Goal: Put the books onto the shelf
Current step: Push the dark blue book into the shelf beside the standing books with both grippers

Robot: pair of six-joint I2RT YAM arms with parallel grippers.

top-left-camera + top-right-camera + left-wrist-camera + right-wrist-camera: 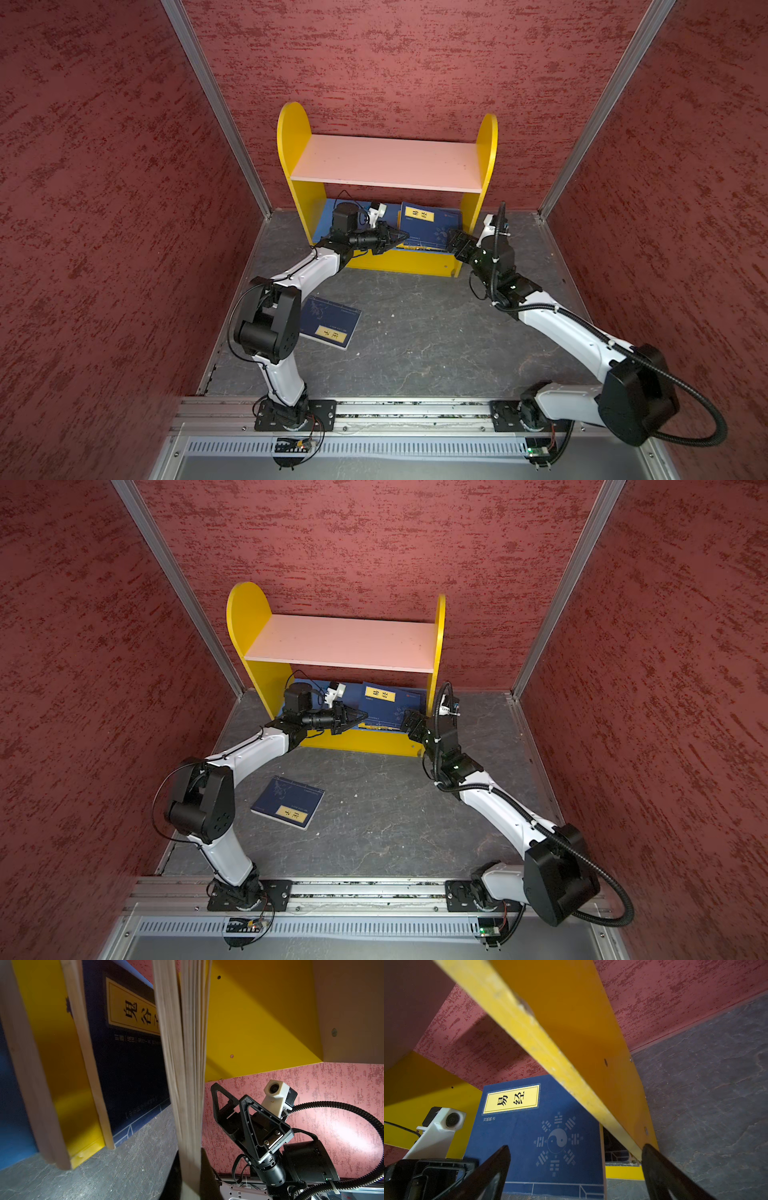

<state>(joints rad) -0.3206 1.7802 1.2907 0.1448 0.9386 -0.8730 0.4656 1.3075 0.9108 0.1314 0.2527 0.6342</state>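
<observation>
My left gripper (398,240) clenches a navy book (430,226) low in the shelf (293,137); my right gripper (454,242) gapes beside it. A second book (330,322) lies on the floor (415,332).

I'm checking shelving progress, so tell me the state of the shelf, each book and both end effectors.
shelf: upright, pink upper board bare.
navy book in the lower tier: standing tilted, gripped at its edge.
navy book on the table: lying flat, cover up, untouched.
left end effector: shut on the navy book in the lower tier.
right end effector: open, holding nothing.
</observation>
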